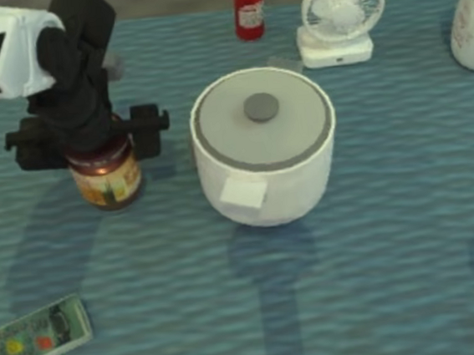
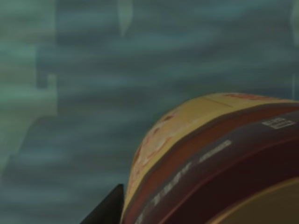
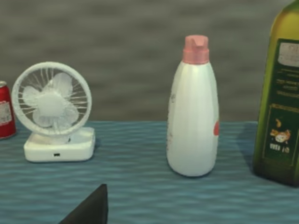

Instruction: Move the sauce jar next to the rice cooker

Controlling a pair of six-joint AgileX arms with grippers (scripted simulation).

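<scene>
**Left tool on the jar, cooker just beside**

In the lower right of the left wrist view, the sauce jar (image 2: 205, 154) sits right under the lens, yellow label and dark glass up close. From above, the left tool (image 1: 90, 133) is down over the jar's lid, its black fingers (image 1: 149, 121) out to either side; whether they pinch the jar or stand spread I cannot tell. Just below the tool the jar stands upright on the blue surface (image 1: 392, 213), and beside the tool, toward the middle, sits the rice cooker (image 1: 265, 145), near but apart from the jar. Beyond the cooker: red can (image 1: 248, 7), white fan (image 1: 339, 17). The right tool shows only a dark tip (image 3: 91, 207), facing the fan, a white bottle (image 3: 193, 107) and a green bottle (image 3: 279, 98).
</scene>
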